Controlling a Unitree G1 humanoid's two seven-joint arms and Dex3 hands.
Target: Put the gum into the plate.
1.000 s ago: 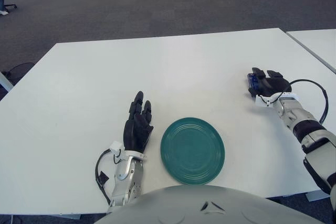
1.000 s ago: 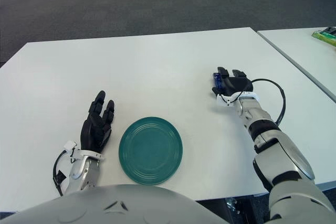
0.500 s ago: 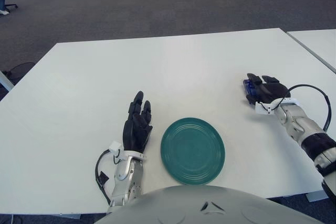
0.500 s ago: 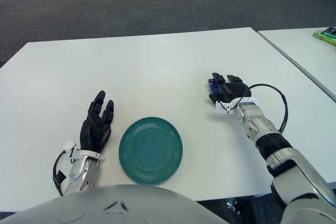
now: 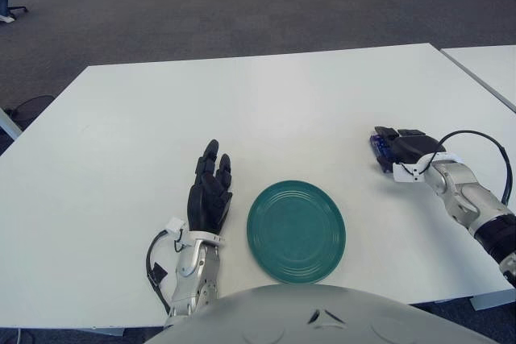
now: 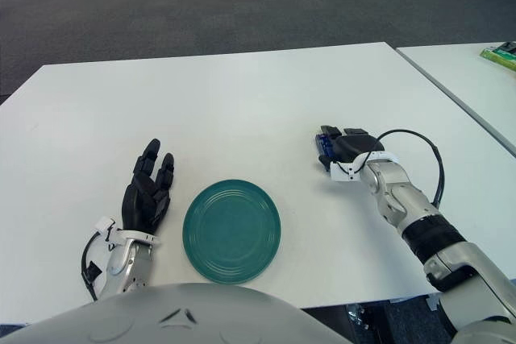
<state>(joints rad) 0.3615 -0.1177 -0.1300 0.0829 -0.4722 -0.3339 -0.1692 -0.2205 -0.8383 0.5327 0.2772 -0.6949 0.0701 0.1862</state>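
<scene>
With its fingers closed round the blue gum (image 5: 377,146), the right hand (image 5: 401,151) must next carry it leftward to the green plate (image 5: 296,231); left hand (image 5: 209,195) rests open beside it

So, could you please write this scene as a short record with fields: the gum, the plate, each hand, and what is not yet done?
gum: blue pack, only its left end visible, under the right hand's fingers, right of the plate
plate: green, round, bare, near the table's front edge
right hand: fingers curled over the gum, low at the table surface
left hand: rests on its edge on the table beside the plate's left rim, fingers relaxed, holding nothing
table: white
not yet done: gum is not in the plate
</scene>
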